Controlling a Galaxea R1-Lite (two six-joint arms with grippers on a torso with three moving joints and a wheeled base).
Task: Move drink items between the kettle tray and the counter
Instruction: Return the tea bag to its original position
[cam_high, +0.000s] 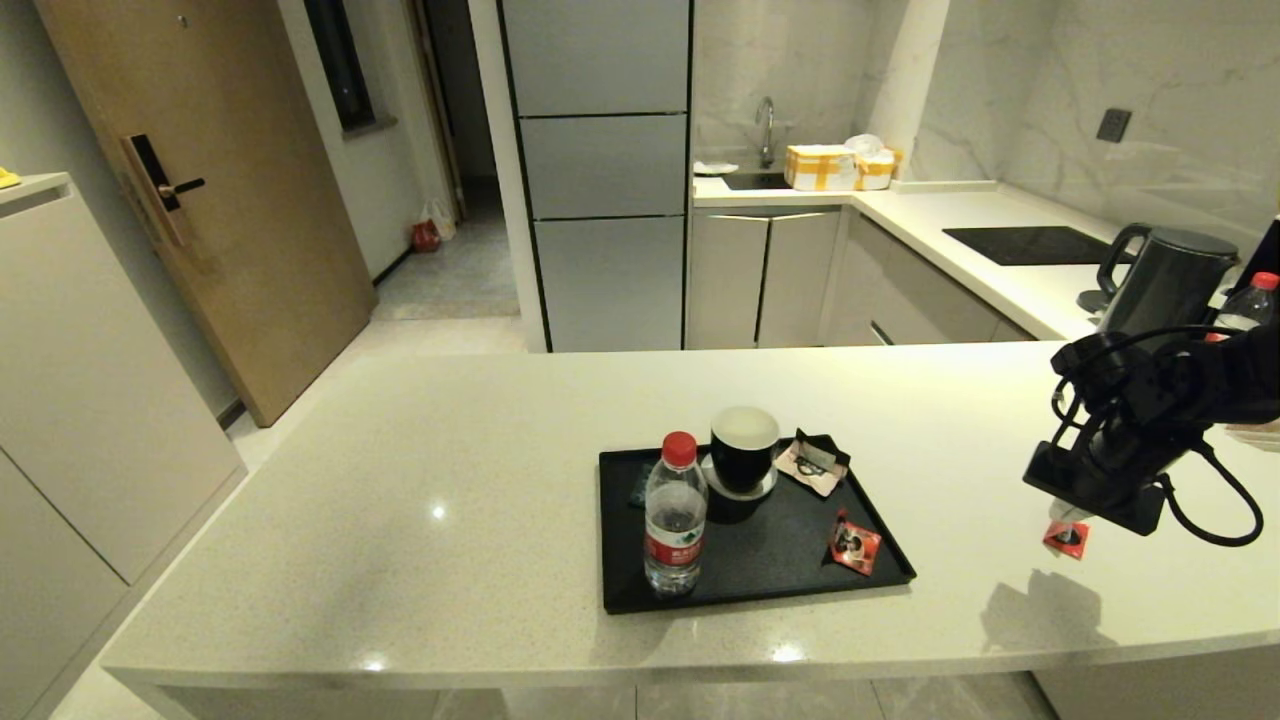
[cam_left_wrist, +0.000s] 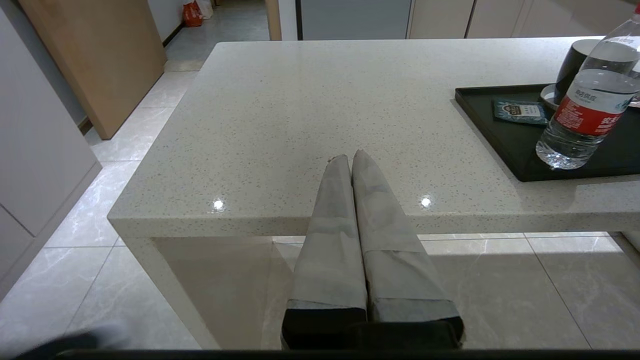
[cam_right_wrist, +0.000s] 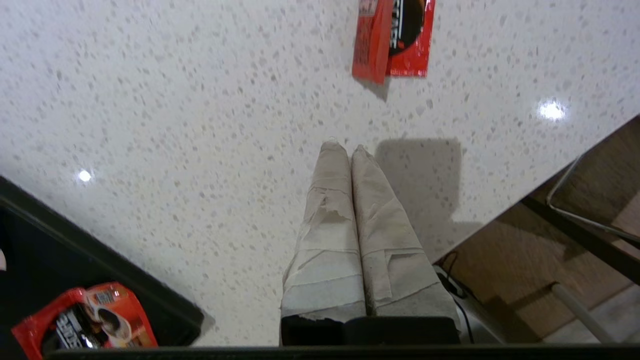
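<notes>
One red foil sachet (cam_high: 1066, 538) (cam_right_wrist: 395, 37) lies flat on the off-white speckled counter (cam_high: 400, 480), to the right of the black tray (cam_high: 770, 545). My right gripper (cam_right_wrist: 345, 147) hovers just above the counter beside this sachet, shut with nothing between its fingers. A second red sachet (cam_high: 856, 543) (cam_right_wrist: 87, 322) rests inside the tray near its front right corner. My left gripper (cam_left_wrist: 348, 156) is shut and empty, parked off the counter's near left edge.
The tray also holds a clear red-capped bottle (cam_high: 675, 515), a black cup (cam_high: 744, 450), a pale packet (cam_high: 815, 462) and a teal packet (cam_left_wrist: 519, 111). A dark kettle (cam_high: 1165, 280) and another bottle (cam_high: 1250, 300) stand at the back right.
</notes>
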